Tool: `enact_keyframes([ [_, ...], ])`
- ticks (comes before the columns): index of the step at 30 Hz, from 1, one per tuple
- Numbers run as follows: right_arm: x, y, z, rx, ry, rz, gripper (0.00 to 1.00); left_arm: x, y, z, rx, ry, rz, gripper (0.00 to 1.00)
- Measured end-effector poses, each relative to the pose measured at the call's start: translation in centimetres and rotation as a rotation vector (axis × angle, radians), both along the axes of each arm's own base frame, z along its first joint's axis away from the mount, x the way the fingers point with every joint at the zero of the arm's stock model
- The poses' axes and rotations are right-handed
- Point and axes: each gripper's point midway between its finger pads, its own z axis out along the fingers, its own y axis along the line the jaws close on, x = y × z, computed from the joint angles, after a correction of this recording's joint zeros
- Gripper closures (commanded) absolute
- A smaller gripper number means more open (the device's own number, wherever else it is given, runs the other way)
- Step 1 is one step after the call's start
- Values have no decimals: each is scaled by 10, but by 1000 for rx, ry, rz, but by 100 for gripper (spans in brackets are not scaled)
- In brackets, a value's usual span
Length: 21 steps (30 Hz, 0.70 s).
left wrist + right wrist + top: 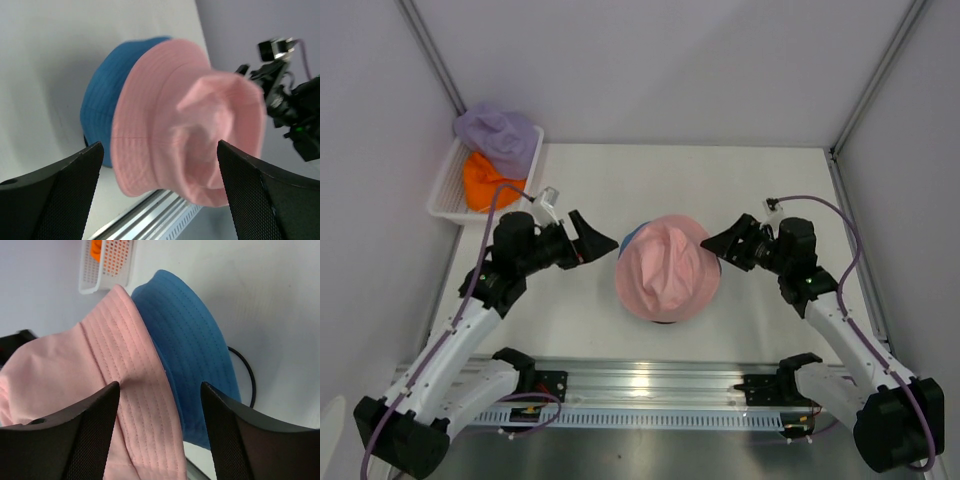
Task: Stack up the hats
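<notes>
A pink hat [667, 268] lies on top of a blue hat [632, 238] at the table's middle; only a sliver of blue shows from above. My left gripper [598, 240] stands open just left of the pink hat, apart from it, nothing between its fingers [60, 190]. In the left wrist view the pink hat [175, 115] covers most of the blue hat [105, 100]. My right gripper [720, 245] is open at the stack's right side. Its jaws straddle the pink brim [130, 390] and the blue brim [195, 340] without pinching them. Lavender-purple [498, 135] and orange [483, 180] hats sit in the basket.
The white mesh basket [445, 190] stands at the far left corner. A thin black wire stand [247, 375] curves out from under the blue hat. A metal rail [650, 385] runs along the near edge. Grey walls enclose the table.
</notes>
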Motion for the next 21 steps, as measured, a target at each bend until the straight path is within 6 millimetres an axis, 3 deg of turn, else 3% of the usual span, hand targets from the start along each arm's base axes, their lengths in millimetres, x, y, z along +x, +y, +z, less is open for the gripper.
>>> enact_keyframes([
  [2,2,3,4,22,-12,8,38,1,-5,-34,1,82,-17,3],
  [4,3,5,7,42,-27,13,48,1,-8,-54,-18,125,-28,4],
  [5,3,6,8,51,-30,13,58,1,-10,-61,-32,141,-32,7],
  [12,2,2,2,86,-3,-11,98,-3,-24,-87,-165,202,-76,12],
  [15,2,-1,2,89,-10,-24,100,-1,-28,-90,-184,199,-89,12],
  [21,4,-4,1,88,-10,-34,100,4,-35,-98,-217,206,-119,41],
])
